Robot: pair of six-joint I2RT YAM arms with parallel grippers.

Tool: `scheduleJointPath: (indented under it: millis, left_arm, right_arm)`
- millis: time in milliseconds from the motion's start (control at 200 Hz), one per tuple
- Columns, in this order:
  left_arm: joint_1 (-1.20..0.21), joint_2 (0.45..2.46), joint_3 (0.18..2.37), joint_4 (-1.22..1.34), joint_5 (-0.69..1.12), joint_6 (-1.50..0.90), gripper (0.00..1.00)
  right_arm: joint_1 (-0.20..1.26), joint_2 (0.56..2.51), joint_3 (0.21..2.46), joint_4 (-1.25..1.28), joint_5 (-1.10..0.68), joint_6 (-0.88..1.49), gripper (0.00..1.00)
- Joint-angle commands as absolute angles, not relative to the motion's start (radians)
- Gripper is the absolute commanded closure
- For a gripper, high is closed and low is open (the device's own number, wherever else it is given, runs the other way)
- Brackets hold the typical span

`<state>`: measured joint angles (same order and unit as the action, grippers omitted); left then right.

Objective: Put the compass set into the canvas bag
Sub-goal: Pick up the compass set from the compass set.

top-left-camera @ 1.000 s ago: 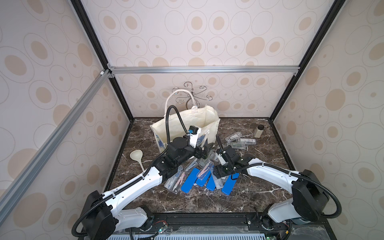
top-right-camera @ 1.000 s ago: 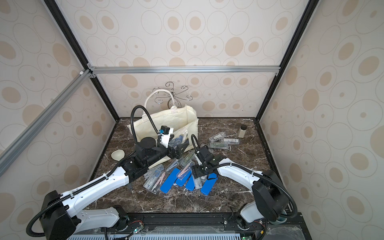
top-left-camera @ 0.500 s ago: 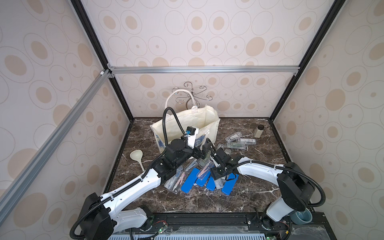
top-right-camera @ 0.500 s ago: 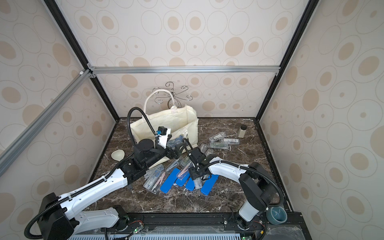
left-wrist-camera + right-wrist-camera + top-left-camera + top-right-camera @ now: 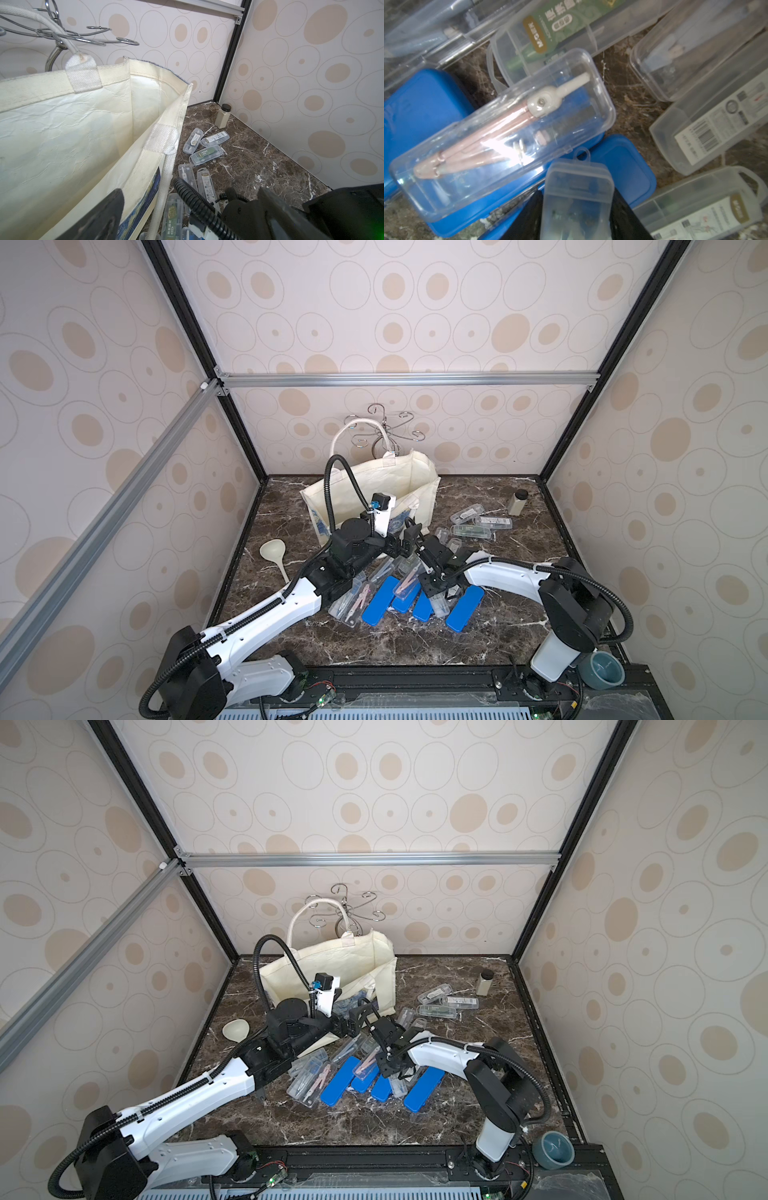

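The bag (image 5: 374,485) stands open at the back left of the tabletop (image 5: 374,643), one handle looped over a wire stand (image 5: 384,423). The left pincer (image 5: 190,193) gapes wide at the bag's mouth, with the near rim running through the gap and nothing gripped. The right pincer (image 5: 576,207) points down into the pile at mid-tabletop, clamped on both sides of a small frosted compass set (image 5: 577,182) over a blue case (image 5: 623,166); I cannot tell whether that set is off the pile. Other clear cases (image 5: 482,524) lie toward the back right, near a bottle (image 5: 518,502). A spoon (image 5: 273,549) lies by the left edge
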<state>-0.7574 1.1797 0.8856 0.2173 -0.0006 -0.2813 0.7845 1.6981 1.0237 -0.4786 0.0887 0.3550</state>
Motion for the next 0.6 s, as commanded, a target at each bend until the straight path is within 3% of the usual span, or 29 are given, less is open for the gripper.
scheduleJointPath:
  millis: [0,595]
  left_arm:
    - [-0.755,1.167,0.89,0.25,-0.011,-0.278,0.0]
    - [-0.754,1.18,0.913,0.236,0.015,-0.284,0.0]
  right_arm:
    - [0.792,1.712,1.036,-0.511,0.125,0.372,0.53]
    - [0.718,1.529,1.045,-0.5,0.108,0.38,0.59]
